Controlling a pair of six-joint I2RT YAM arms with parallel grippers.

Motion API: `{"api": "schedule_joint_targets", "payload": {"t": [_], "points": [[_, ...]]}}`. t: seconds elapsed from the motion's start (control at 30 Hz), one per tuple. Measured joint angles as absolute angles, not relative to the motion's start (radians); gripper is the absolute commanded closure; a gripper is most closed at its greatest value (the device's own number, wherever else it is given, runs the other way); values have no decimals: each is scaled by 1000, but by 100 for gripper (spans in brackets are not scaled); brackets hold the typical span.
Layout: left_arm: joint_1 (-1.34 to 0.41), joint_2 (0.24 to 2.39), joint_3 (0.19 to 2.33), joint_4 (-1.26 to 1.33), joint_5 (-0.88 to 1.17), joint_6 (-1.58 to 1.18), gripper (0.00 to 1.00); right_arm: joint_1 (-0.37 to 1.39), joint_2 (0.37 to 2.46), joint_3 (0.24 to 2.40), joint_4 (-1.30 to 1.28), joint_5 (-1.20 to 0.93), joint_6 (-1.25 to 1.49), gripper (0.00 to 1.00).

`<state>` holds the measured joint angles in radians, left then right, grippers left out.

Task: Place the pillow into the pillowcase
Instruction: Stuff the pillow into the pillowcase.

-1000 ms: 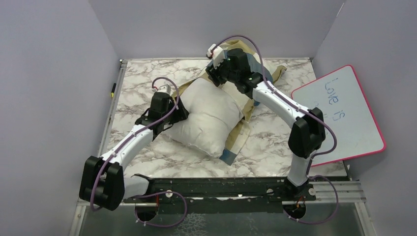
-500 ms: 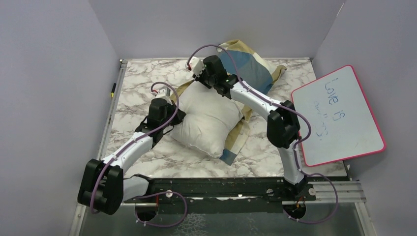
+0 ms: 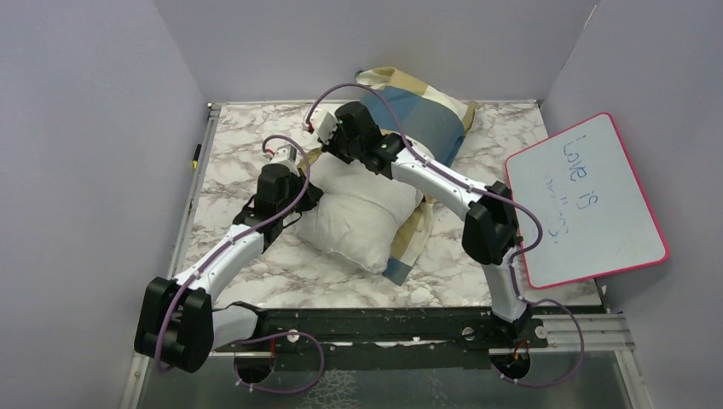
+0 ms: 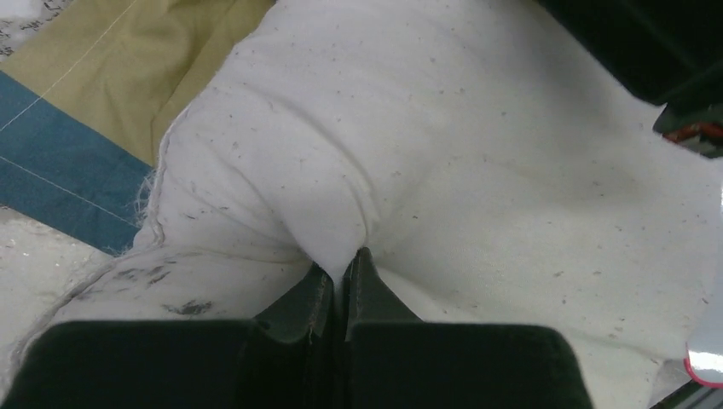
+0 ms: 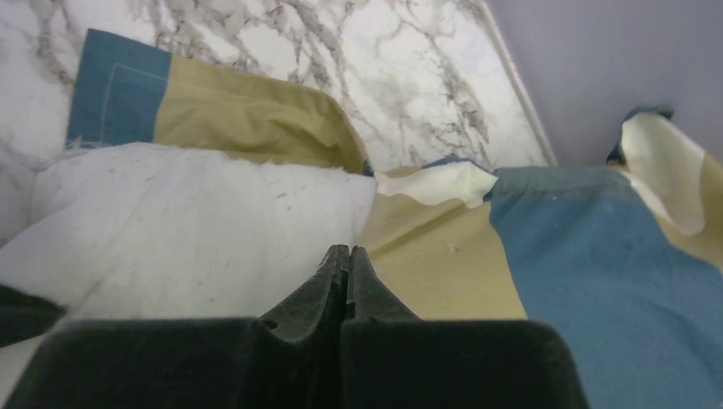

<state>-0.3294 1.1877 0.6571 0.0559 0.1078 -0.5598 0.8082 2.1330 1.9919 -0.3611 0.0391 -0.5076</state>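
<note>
The plump off-white pillow [image 3: 367,213] lies mid-table, on top of part of the blue, tan and cream pillowcase [image 3: 426,111], which is bunched up against the back wall. My left gripper [image 3: 309,192] is at the pillow's left edge. In the left wrist view it [image 4: 344,264] is shut, pinching a fold of the pillow [image 4: 477,153], with the pillowcase [image 4: 94,77] beyond. My right gripper [image 3: 339,152] hangs over the pillow's far left corner. It [image 5: 344,253] is shut with nothing seen between its fingers, above the line where the pillow [image 5: 196,221] meets the pillowcase [image 5: 580,256].
A pink-rimmed whiteboard [image 3: 588,200] leans at the table's right edge. A small dark and yellow pen [image 3: 195,153] lies on the left rim. Purple walls close in the left, back and right sides. Marble tabletop [image 3: 247,145] shows around the pillow.
My right arm swung left from the bunched pillowcase to the pillow's far left corner and its jaws shut. My left gripper shut on the pillow's left edge.
</note>
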Motion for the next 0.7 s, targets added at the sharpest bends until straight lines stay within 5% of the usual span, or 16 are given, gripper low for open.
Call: {"api": "schedule_joint_targets", "payload": {"t": [0.7], "points": [[-336, 1184, 712, -40, 103, -564, 100, 831, 1956, 1700, -237, -150, -211, 100]]}}
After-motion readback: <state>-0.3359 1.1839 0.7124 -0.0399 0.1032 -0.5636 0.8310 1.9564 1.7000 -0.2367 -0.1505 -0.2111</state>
